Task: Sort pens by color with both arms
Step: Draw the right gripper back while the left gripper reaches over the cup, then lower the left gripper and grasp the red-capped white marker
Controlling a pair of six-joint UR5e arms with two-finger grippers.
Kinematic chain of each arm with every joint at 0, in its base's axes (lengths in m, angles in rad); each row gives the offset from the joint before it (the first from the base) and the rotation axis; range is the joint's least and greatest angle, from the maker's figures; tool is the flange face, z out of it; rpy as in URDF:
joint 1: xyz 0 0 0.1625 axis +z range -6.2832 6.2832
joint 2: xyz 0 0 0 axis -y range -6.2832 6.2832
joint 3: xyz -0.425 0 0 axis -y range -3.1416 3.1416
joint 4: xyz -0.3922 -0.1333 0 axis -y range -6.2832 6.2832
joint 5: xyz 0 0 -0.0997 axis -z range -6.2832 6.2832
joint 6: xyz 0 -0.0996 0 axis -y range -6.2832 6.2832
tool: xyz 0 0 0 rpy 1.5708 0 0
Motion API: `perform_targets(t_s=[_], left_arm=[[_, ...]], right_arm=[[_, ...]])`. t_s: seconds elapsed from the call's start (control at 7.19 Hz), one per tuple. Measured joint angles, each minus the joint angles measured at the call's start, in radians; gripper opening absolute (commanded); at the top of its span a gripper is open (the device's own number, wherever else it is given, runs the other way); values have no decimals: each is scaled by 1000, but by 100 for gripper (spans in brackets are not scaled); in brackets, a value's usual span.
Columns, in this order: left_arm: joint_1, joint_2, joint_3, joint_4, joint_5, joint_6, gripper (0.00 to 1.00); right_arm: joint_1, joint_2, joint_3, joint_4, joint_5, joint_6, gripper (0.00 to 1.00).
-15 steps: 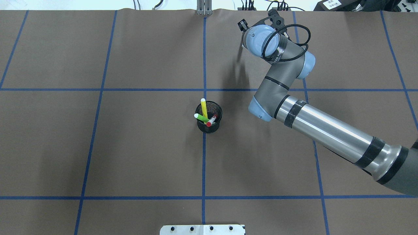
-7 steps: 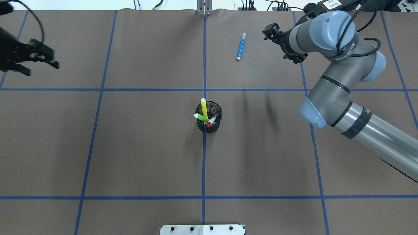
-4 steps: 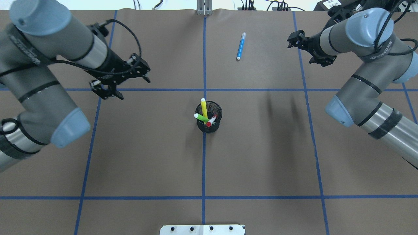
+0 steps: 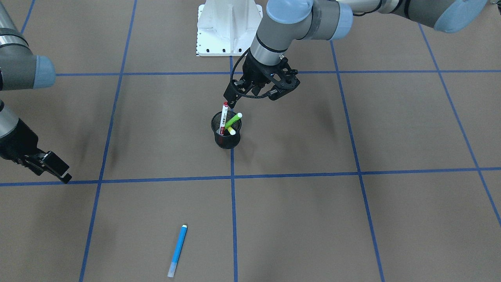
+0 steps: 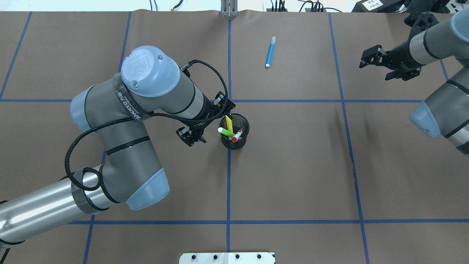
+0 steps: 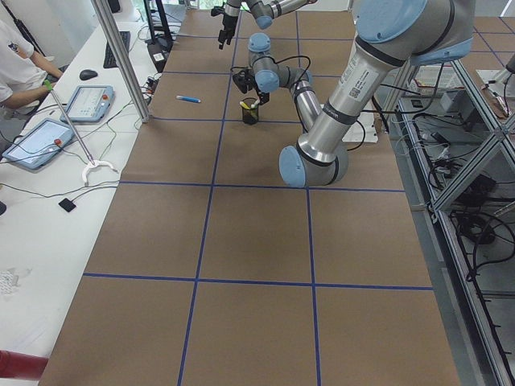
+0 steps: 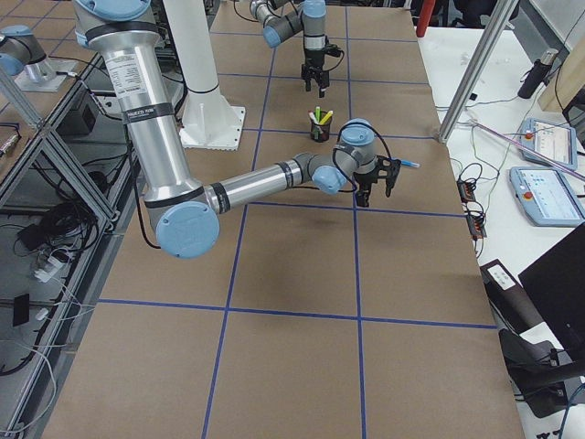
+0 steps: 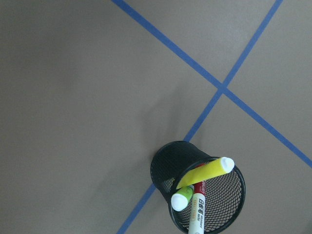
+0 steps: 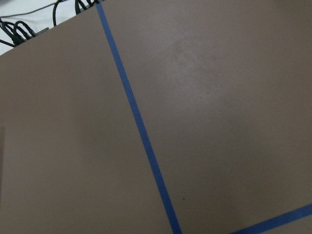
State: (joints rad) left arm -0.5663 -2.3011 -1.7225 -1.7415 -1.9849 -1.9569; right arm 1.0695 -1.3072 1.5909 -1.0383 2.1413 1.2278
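Left gripper [image 5: 214, 123], fingers spread and empty, beside mesh cup [image 5: 234, 146] mid-frame, probably to pluck one of its pens [image 5: 227, 133]; right gripper [image 5: 377, 68] upper right, likewise spread, empty.

The left arm [image 5: 121, 110] comes in low from its own side, turns sharply at the elbow [image 5: 146, 190] and doubles back forward and inward. Its wrist [image 5: 172, 95] slants down toward the middle of the table [image 5: 293, 165]. The left gripper [image 4: 256, 93] hangs there pointing steeply downward, its fingers [image 4: 231, 95] spread wide and holding nothing. The right arm [image 5: 454, 99] sits well out to its own side, mostly past the edge of the overhead view, with the wrist turned inward. The right gripper [image 5: 374, 69] points steeply down above the table, its fingers [image 5: 369, 58] parted and holding nothing.
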Motion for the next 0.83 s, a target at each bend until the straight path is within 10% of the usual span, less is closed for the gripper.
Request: perform_targets(t_s=[0.56,0.83], left_arm=[[53,-21,65,-90,75,-78,93],[75,-22,79,-114,102,-84,71]], right_arm=[[27,-14,-1,4,76,-40,100],[25,-15,-9,4,69,-41,100]])
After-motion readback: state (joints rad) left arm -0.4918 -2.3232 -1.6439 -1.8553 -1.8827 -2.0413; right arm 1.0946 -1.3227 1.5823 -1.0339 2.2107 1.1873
